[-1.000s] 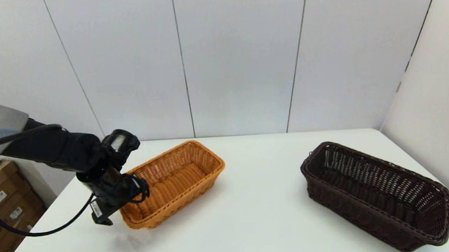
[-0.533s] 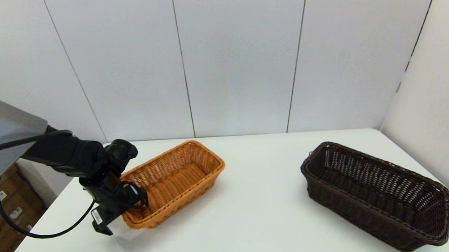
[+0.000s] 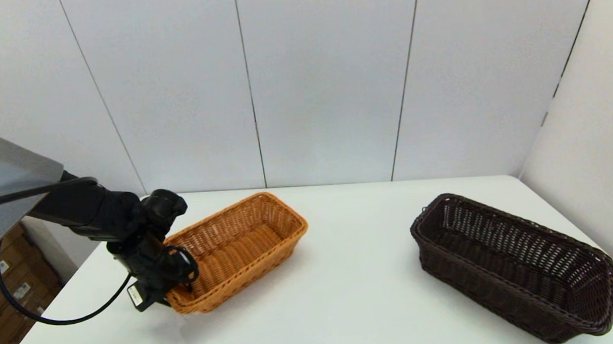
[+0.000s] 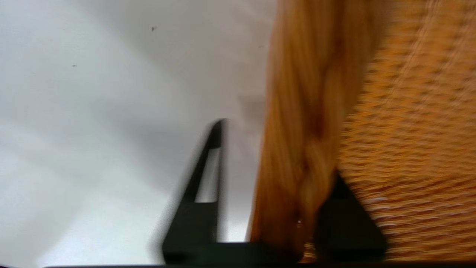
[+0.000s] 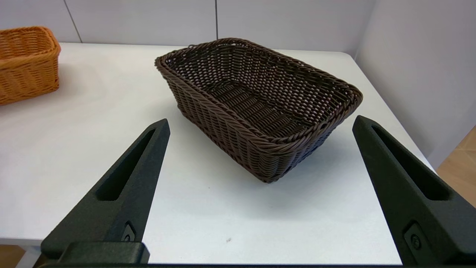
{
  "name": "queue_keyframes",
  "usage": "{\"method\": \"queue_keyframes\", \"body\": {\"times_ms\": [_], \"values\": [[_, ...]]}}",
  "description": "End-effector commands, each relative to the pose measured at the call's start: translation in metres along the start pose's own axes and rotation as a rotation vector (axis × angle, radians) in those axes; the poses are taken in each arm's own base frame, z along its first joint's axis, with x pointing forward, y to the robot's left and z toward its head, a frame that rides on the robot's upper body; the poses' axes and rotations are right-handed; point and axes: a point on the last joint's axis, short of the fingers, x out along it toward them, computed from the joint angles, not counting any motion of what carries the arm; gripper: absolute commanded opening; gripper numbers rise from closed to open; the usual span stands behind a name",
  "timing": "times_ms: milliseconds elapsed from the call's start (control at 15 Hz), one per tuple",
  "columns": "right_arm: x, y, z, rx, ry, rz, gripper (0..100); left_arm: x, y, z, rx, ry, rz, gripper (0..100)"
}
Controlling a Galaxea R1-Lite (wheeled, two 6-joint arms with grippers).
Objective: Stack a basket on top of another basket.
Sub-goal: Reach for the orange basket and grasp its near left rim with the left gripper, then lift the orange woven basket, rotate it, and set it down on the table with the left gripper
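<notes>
The orange-tan basket point(image 3: 236, 245) lies on the table's left half, and the dark brown basket point(image 3: 509, 266) rests on the right half, well apart from it. My left gripper point(image 3: 167, 287) is at the orange basket's near short end. In the left wrist view its fingers point(image 4: 202, 208) straddle the braided rim point(image 4: 308, 111), one outside and one inside, open, with a gap left at the outer wall. My right gripper point(image 5: 260, 121) is open and empty, hanging near the table's front edge before the dark basket point(image 5: 260, 93). The orange basket point(image 5: 26, 59) shows far off.
The white table point(image 3: 355, 275) is bare between the two baskets. White wall panels close off the back and the right side. Cardboard boxes point(image 3: 5, 286) stand on the floor past the table's left edge.
My left gripper came down onto the orange basket's near end, and its outer finger drew in toward the rim. Neither basket has visibly moved.
</notes>
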Motion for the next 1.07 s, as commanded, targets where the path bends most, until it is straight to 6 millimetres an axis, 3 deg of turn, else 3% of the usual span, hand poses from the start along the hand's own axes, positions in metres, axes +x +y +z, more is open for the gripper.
{"method": "queue_keyframes", "body": {"times_ms": [67, 200, 533, 933, 1067], "values": [[0.000, 0.000, 0.000, -0.003, 0.001, 0.002, 100, -0.006, 0.000, -0.002, -0.001, 0.023, -0.030, 0], [0.000, 0.000, 0.000, -0.005, 0.003, 0.003, 100, -0.016, -0.001, -0.003, 0.003, 0.043, -0.087, 0], [0.000, 0.000, -0.001, -0.017, 0.010, 0.009, 100, -0.066, 0.014, 0.015, -0.024, 0.210, -0.435, 0], [-0.001, 0.000, 0.000, -0.028, 0.024, 0.012, 100, -0.069, 0.015, 0.015, 0.002, 0.213, -0.456, 0], [-0.001, 0.000, 0.000, -0.028, 0.024, 0.012, 100, -0.073, 0.013, 0.001, 0.171, 0.227, -0.433, 0]]}}
